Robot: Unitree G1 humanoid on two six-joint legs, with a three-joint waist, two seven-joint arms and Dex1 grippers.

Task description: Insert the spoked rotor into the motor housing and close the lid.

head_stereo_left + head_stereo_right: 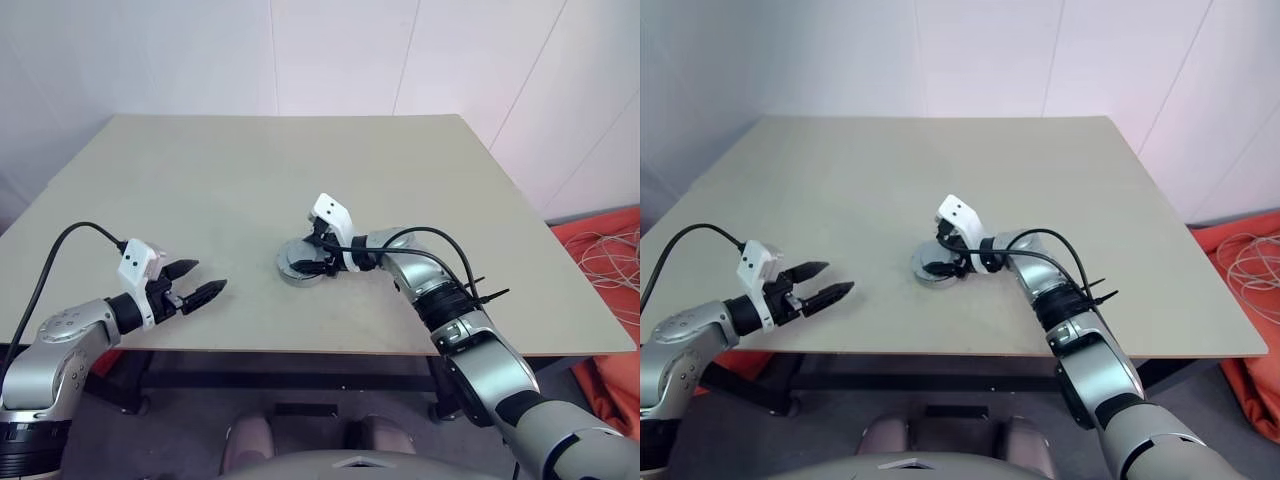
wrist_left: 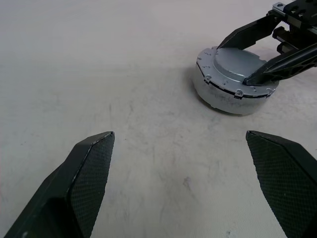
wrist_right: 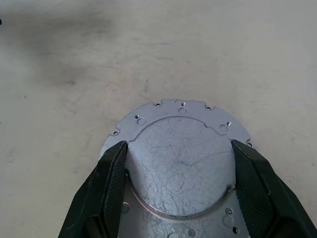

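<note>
The lid [image 2: 237, 71] lies flat on the motor housing [image 2: 218, 96] — right claw [image 3: 178, 163] grips it; left claw [image 2: 188, 183] open.

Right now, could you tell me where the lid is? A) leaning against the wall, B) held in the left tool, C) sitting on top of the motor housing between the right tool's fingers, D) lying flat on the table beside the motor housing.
C: the lid sits on the motor housing, with the right tool straddling its raised centre.
</note>
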